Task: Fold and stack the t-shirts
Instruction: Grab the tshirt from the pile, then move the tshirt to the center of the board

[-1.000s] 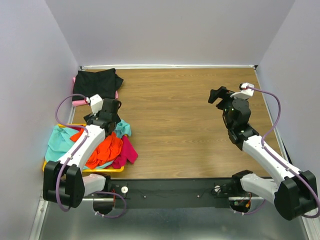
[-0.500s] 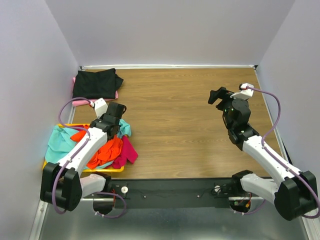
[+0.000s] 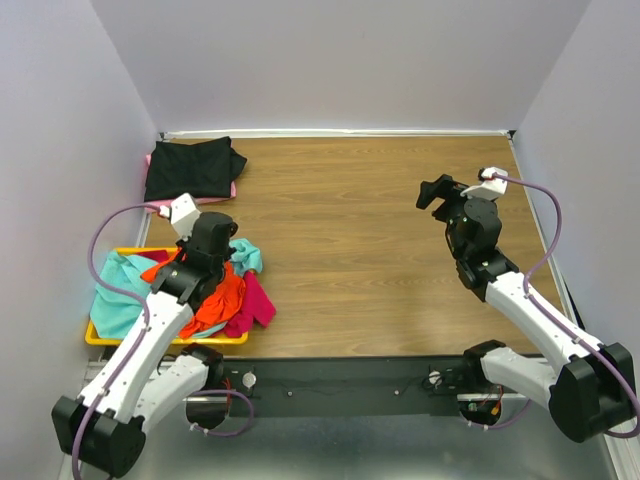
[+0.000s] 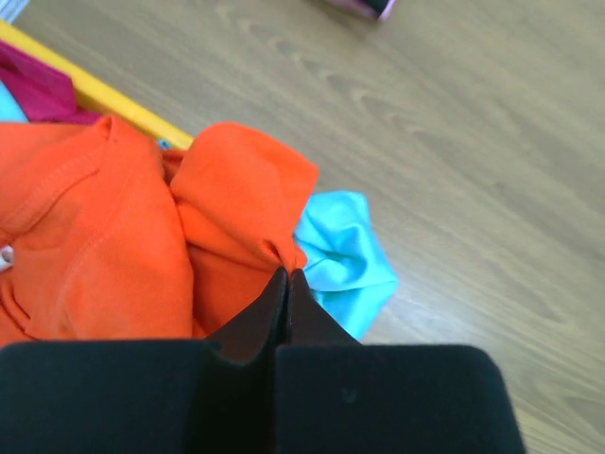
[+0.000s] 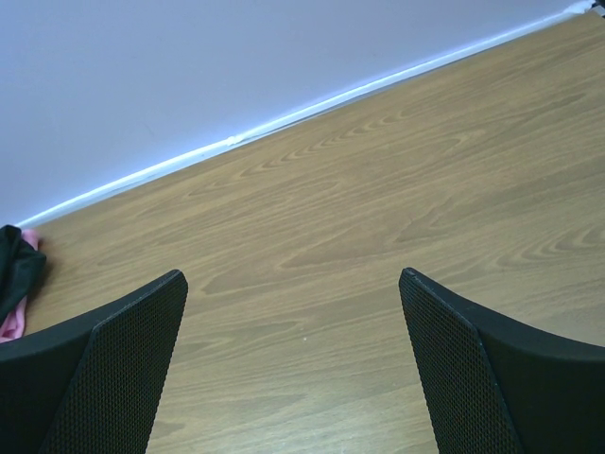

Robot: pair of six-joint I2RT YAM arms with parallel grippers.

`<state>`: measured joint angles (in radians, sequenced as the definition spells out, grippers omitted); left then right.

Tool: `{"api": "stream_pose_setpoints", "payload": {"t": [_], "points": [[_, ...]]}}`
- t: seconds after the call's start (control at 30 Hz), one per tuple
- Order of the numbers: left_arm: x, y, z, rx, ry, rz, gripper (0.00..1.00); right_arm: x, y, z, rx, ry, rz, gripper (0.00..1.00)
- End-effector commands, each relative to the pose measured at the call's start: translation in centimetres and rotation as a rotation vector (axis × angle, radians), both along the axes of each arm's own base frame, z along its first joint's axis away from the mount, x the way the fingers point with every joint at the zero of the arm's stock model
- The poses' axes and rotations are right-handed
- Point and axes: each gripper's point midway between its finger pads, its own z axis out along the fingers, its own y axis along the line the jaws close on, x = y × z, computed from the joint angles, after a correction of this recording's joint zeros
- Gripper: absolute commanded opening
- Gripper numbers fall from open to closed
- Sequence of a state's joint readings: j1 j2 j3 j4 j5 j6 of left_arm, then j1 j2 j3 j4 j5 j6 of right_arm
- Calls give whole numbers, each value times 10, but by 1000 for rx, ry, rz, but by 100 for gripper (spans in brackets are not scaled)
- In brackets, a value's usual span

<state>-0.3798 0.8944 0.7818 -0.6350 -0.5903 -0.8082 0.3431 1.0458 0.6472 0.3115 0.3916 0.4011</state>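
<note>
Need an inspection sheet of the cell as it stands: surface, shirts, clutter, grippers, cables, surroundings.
Surface: brown wood-grain table, no damage seen.
Job's things: bright orange cloth t-shirt, teal t-shirt and magenta t-shirt heaped near left; black t-shirt over pale pink t-shirt, far-left corner.
Clutter: shallow yellow plastic tray under the heap.
Grippers: left gripper fingers shut on an orange fold; right gripper open, holding nothing.
Cables: purple cable looped on left arm, another on right.
Surroundings: pale lilac walls on three sides.
</note>
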Motion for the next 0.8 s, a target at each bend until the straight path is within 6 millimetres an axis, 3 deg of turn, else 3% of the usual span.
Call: {"api": "stream_pose_setpoints", "payload": {"t": [0.0,0.23,0.3,0.37,0.4,0.43,0.47,0.6,0.67,0.7,0.73,0.77], "points": [[8,-11,53,-49,-174,-80,0,-2,-6,-3,-3,11,-28,100],[30,-42,137,-66,-396,-268,0,-1,-7,0,-4,3,-37,100],[35,-57,177,-85,-496,-335,0,-1,-7,2,-5,2,-36,100],[42,-70,197,-66,-534,-404,0,0,-8,5,-8,-6,-40,100],[40,-84,228,-81,-608,-459,0,0,-9,6,-11,-5,-46,100],[46,-93,234,-74,-613,-486,0,-1,-10,6,-14,-5,-49,100],[45,-99,262,-68,-668,-513,0,0,-11,10,-13,-12,-55,100],[39,-154,318,-88,-792,-670,0,-3,-17,19,-20,-19,-82,100],[45,-186,322,-87,-800,-742,0,-6,-22,22,-30,-18,-99,100],[44,-196,341,-82,-853,-768,0,-9,-26,28,-30,-27,-121,100],[49,-224,332,-83,-832,-830,0,-11,-30,31,-35,-29,-133,100],[50,-238,339,-88,-851,-871,0,-14,-33,31,-39,-23,-146,100]]}}
